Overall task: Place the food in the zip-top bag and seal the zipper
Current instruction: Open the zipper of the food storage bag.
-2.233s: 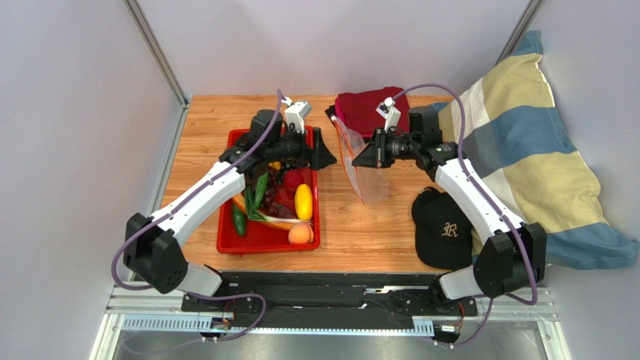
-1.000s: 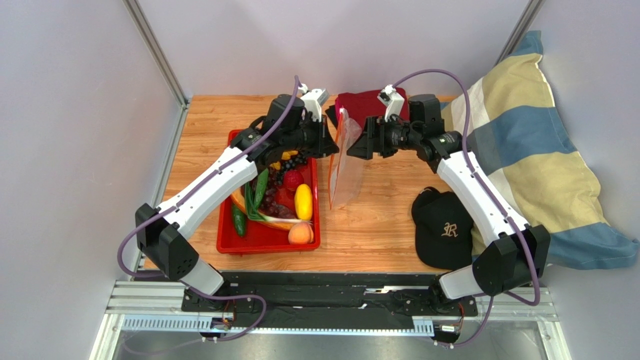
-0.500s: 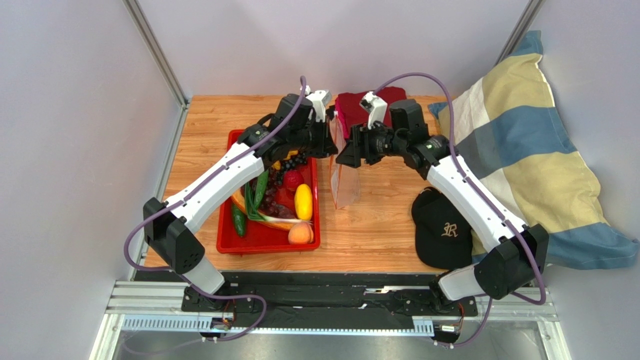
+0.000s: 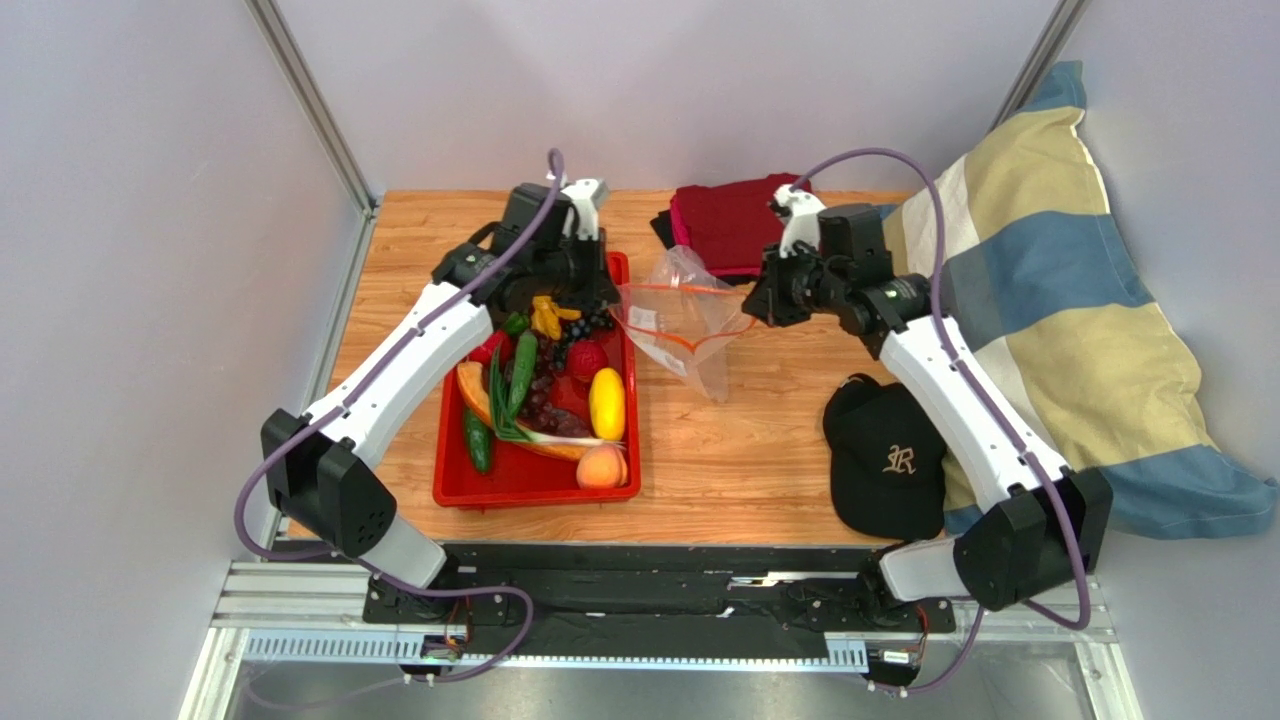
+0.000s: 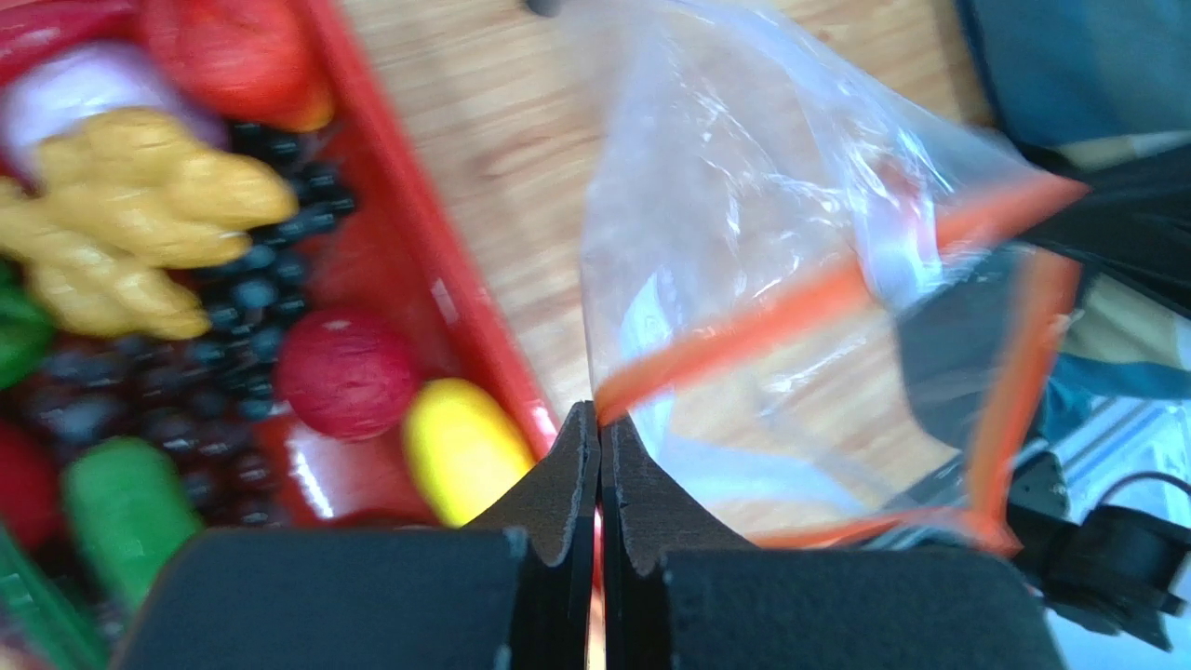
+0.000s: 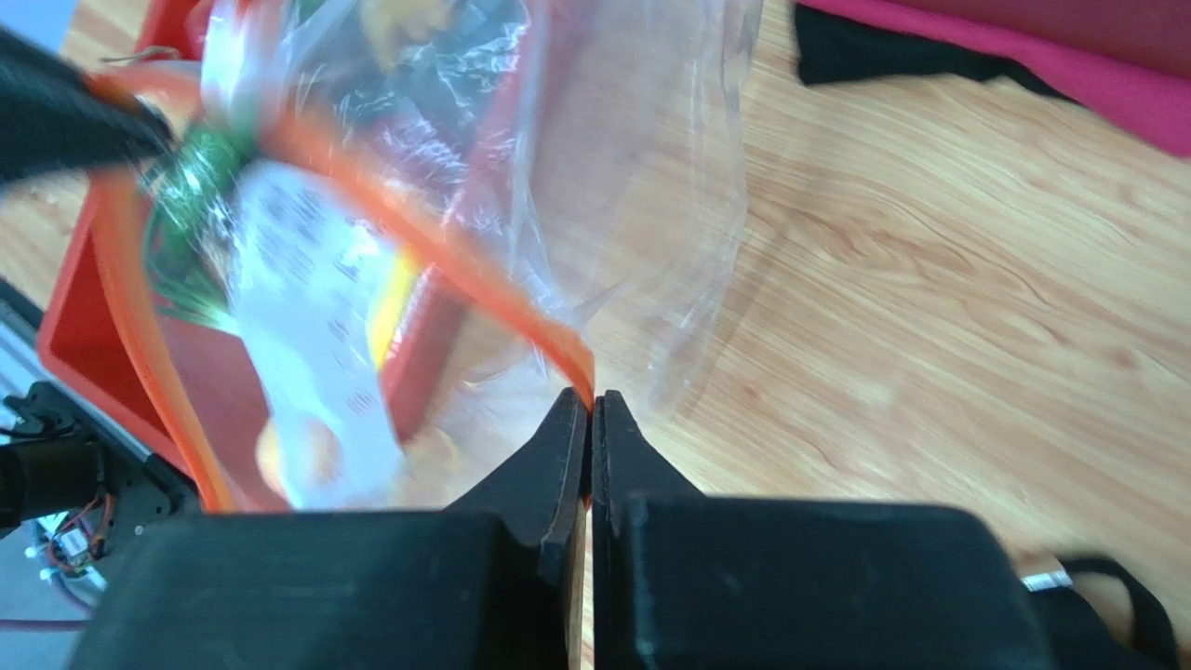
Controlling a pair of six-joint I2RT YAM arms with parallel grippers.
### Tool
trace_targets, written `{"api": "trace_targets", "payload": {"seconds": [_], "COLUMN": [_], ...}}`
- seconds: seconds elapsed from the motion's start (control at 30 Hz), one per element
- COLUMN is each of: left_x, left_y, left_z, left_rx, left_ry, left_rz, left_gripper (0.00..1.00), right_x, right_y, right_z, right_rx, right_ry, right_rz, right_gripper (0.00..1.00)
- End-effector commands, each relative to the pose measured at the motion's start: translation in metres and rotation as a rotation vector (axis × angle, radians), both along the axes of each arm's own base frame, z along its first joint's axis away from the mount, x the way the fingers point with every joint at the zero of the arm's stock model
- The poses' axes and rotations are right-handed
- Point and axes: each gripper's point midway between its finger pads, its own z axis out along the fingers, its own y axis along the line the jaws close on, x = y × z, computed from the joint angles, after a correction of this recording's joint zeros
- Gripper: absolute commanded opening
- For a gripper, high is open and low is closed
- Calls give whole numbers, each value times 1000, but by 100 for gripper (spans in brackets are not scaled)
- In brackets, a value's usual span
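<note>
Bag-opening step, both arms on the zip-top bag (image 4: 684,338). Left gripper (image 5: 598,419) is closed tight on one end of the zipper (image 5: 783,314), jaws pressed together with the orange-red strip pinched at the tips. Right gripper (image 6: 589,405) is likewise clamped on the opposite end of the strip. Bag hangs between them above the table (image 4: 721,480), by the right wall of the red tray (image 4: 534,495), mouth facing up and body drooping toward the wood; can't tell if the bottom corner touches. Holding both ends reads as a way to keep the mouth level and spread: in the top view the two strip halves bow apart, so there's an opening. Placement next to the tray looks deliberate, a short trip for the food (image 4: 564,375), which all sits in the tray, none in the bag. Snag as I judge it: both grippers are busy, so one has to let go to pick a piece, and the thin film may sag shut. Dark red cloths (image 4: 729,218), black cap (image 4: 887,458) and pillow (image 4: 1052,300) are off to the right, not involved
</note>
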Motion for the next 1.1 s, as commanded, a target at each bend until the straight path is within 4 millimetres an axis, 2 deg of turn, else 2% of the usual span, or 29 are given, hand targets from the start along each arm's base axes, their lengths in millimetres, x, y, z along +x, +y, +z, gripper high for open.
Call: {"api": "trace_targets", "payload": {"seconds": [0.0,0.1,0.2,0.23,0.3,0.33,0.4,0.43,0.53,0.57,0.6,0.63,0.73,0.87,0.9,0.97,1.0,1.07], "left_x": [5,-2,-6,-6,-6,-5,-11,-13,-30,-36,-42,-45,-53,-54,-52,-54,-50,-50], "left_y": [45,42,36,34,31,29,20,15,2,-1,0,2,14,34,43,53,65,81], "left_z": [-1,-2,-5,-4,-15,-13,-22,-19,-18,-17,-13,-17,-18,-12,-5,4,8,11], "left_rx": [69,85,79,81,106,108,87,67,-10,-36,-50,-36,-1,-23,-36,-59,-60,-30], "left_ry": [-34,-62,-60,-66,-42,-44,-2,1,28,33,29,17,-9,-9,-21,-24,-31,-45], "left_rz": [0,-107,-169,-188,-243,-261,-346,-376,-481,-509,-521,-543,-547,-492,-465,-438,-400,-338], "left_gripper": [0,0,0,0,0,0,0,1,11,13,16,20,27,40,46,53,63,65], "right_x": [-20,-36,-56,-70,-82,-93,-99,-102,-96,-93,-88,-86,-76,-57,-53,-46,-43,-39], "right_y": [-34,-37,-27,-18,-12,-7,-5,-4,-2,1,2,3,10,20,22,23,23,22], "right_z": [2,4,18,29,35,38,37,28,9,9,5,1,-8,-5,-7,-5,-9,-11], "right_rx": [-21,-6,73,125,169,202,224,231,255,277,287,294,358,445,456,466,463,467], "right_ry": [-3,-4,-7,-12,-4,7,25,56,119,131,146,155,213,209,229,220,227,225], "right_rz": [-20,-6,59,124,171,206,221,219,172,157,144,133,83,51,38,29,15,-2], "right_gripper": [0,0,0,0,0,0,0,0,0,0,0,0,0,0,0,0,0,0]}}
